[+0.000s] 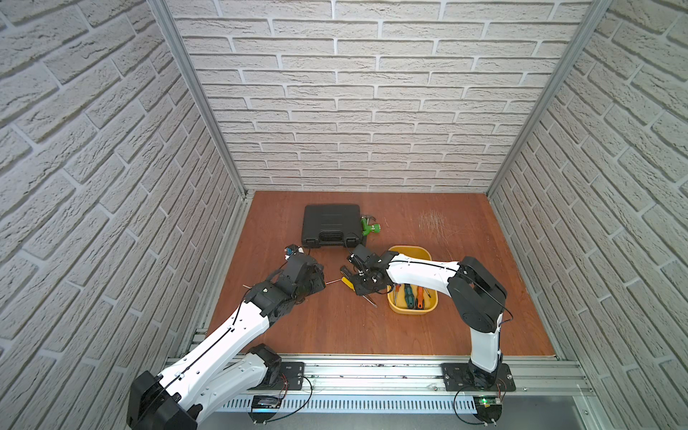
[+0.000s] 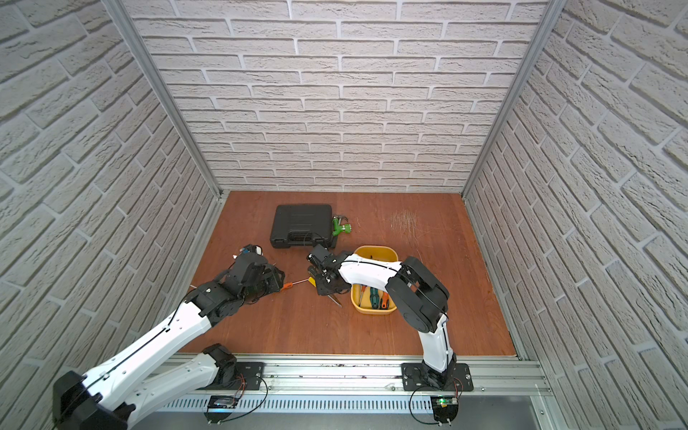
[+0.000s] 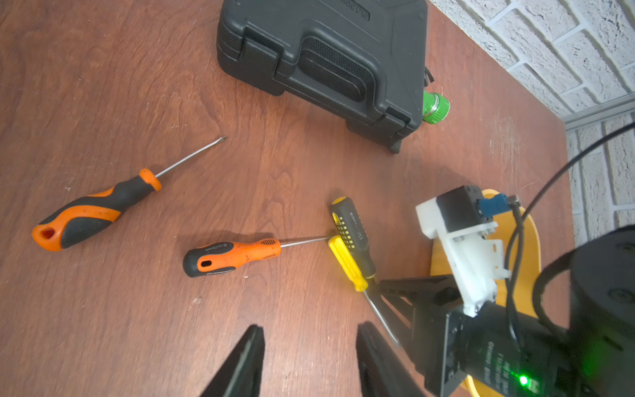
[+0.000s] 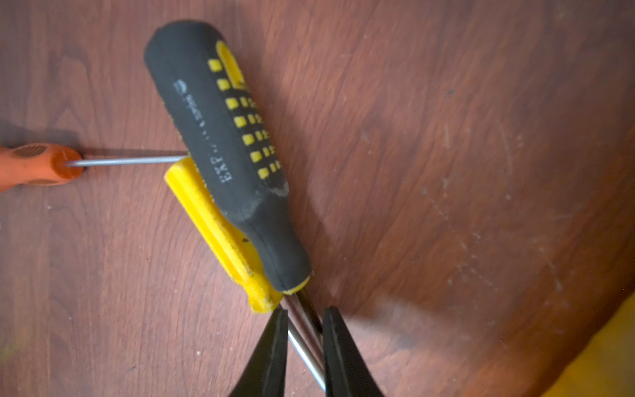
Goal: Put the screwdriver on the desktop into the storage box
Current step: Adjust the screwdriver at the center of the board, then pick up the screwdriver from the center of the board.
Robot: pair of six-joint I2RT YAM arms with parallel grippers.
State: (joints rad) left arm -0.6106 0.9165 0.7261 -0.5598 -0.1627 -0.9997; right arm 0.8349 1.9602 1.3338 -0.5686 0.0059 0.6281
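My right gripper is shut on the metal shafts of two screwdrivers, just below their handles: a black-and-yellow one and a plain yellow one, side by side low over the desktop. An orange screwdriver lies with its tip against those handles. Farther off lies a bigger orange-and-black screwdriver. My left gripper hangs open over bare wood, with nothing between its fingers. The yellow storage box sits right of the right gripper, holding several screwdrivers.
A black hard tool case stands at the back, with a green tool against its right side. Brick-pattern walls close three sides. A pale scuffed patch marks the wood at the back right.
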